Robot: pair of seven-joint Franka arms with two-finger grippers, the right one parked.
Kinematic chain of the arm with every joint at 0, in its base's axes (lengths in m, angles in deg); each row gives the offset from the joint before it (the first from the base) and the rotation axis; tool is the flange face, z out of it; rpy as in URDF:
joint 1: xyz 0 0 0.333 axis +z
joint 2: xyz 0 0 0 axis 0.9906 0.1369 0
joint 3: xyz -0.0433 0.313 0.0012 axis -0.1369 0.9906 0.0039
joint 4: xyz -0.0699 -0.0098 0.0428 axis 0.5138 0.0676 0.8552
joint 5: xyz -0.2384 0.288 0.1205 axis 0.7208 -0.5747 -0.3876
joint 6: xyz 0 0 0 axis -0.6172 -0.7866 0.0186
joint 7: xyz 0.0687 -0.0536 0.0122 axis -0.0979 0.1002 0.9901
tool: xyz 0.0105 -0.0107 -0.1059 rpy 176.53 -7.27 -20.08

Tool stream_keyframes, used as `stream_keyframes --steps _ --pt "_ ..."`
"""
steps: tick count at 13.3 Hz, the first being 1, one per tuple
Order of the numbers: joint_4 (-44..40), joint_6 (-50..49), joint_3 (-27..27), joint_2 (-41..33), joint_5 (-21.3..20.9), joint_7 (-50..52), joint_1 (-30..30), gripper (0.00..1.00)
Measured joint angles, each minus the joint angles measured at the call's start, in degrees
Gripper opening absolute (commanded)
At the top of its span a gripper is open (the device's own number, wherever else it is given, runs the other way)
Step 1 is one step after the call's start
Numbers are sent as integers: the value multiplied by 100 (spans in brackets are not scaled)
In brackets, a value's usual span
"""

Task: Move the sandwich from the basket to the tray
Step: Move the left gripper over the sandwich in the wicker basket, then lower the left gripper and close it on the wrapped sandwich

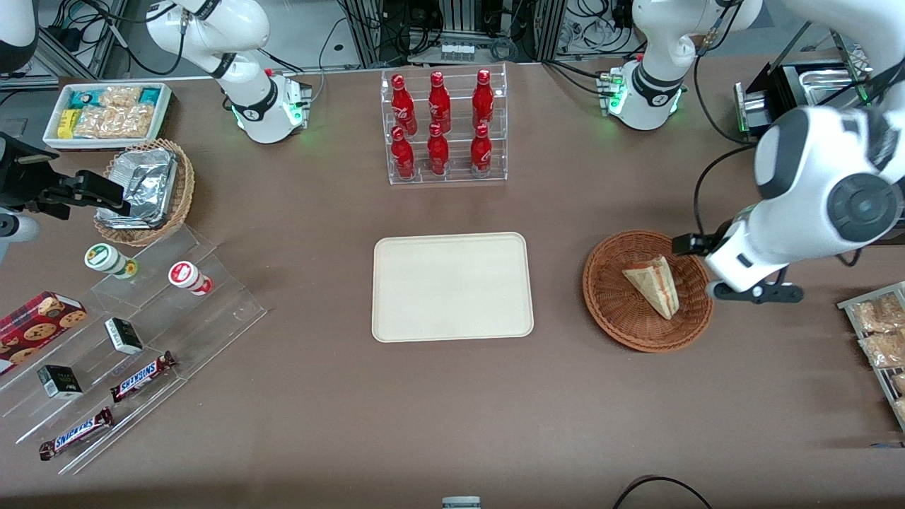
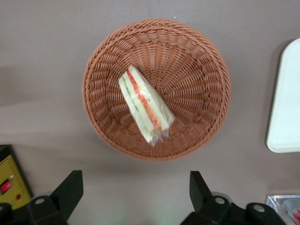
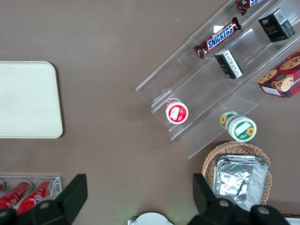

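The sandwich (image 1: pixel 654 284), a pale bread wedge with red-orange and green filling, lies in the round reddish-brown wicker basket (image 1: pixel 614 311) toward the working arm's end of the table. The cream-beige tray (image 1: pixel 452 286) lies flat at the table's middle, beside the basket, with nothing on it. My left gripper (image 1: pixel 715 272) hangs above the basket's rim on the side away from the tray. In the left wrist view the gripper (image 2: pixel 136 180) is open and holds nothing, well above the table, with the sandwich (image 2: pixel 145 105), the basket (image 2: pixel 201 70) and the tray's edge (image 2: pixel 286 103) below it.
A clear rack of red bottles (image 1: pixel 443 127) stands farther from the front camera than the tray. A tan basket of foil packets (image 1: pixel 145 191), a white snack bin (image 1: pixel 106 113) and a clear stepped stand (image 1: pixel 127 339) lie toward the parked arm's end. A rack of packets (image 1: pixel 880 332) stands beside the basket.
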Motion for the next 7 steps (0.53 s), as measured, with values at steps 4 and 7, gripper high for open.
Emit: stream_keyframes --steps 4,7 --pt "735 976 16 96 0 826 2 100" --pt "1112 1534 7 186 0 1887 -45 100"
